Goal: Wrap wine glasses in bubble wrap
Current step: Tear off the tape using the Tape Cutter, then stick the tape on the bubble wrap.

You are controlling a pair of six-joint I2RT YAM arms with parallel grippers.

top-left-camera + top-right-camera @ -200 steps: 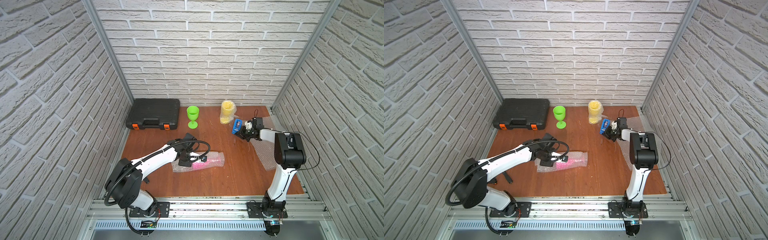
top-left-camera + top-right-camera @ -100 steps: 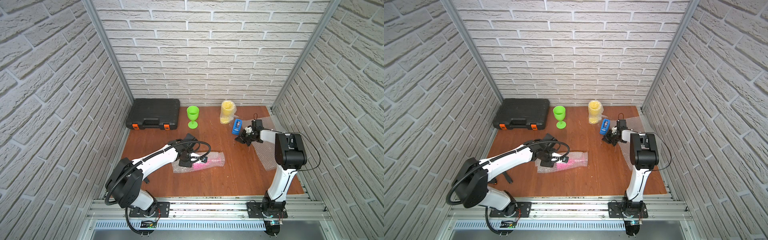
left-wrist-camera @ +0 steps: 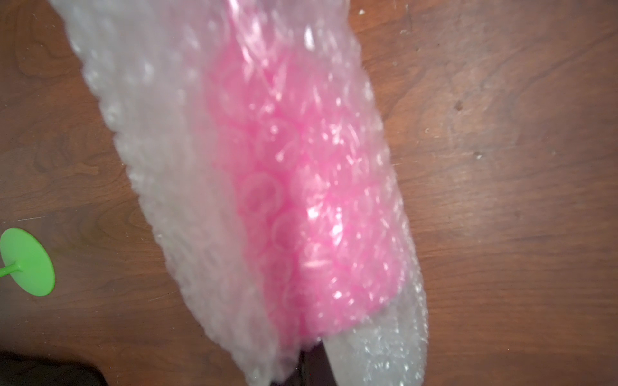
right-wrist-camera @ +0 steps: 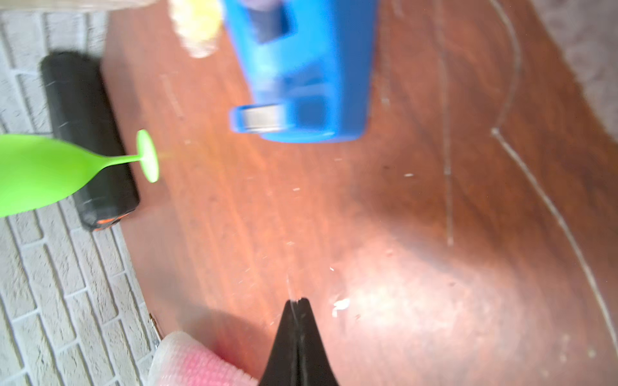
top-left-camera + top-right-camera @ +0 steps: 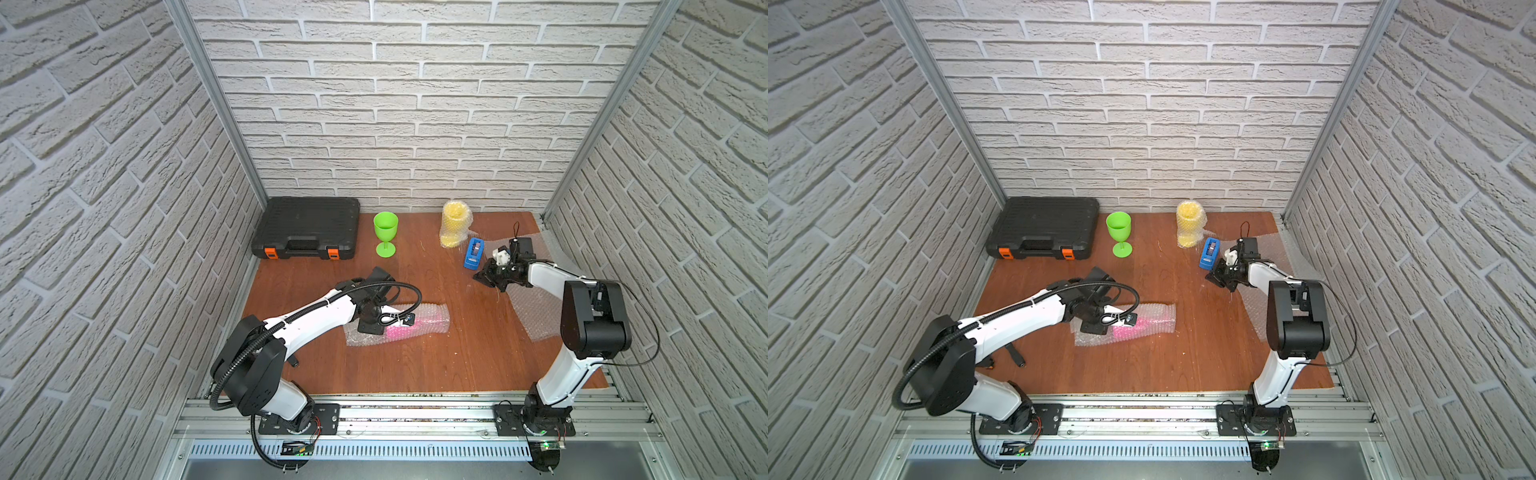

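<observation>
The pink wine glass (image 5: 405,330) (image 3: 317,200) lies on its side mid-table, rolled in bubble wrap (image 5: 432,318). My left gripper (image 5: 370,328) (image 3: 311,367) bears down on that roll's left end, shut; the wrap covers its tips. The green wine glass (image 5: 385,232) (image 5: 1119,232) stands bare at the back. The yellow wine glass (image 5: 454,224) stands wrapped beside it. My right gripper (image 5: 478,275) (image 4: 296,300) is shut just in front of the blue tape dispenser (image 5: 473,252) (image 4: 301,73). A thin clear strip shows between its tips.
A black tool case (image 5: 307,226) lies at the back left. A spare bubble wrap sheet (image 5: 536,307) lies flat under the right arm, along the right wall. Brick walls close in three sides.
My right gripper has drawn back from the tape dispenser toward the front of the table, staying shut. The left arm and the pink roll have not moved.
</observation>
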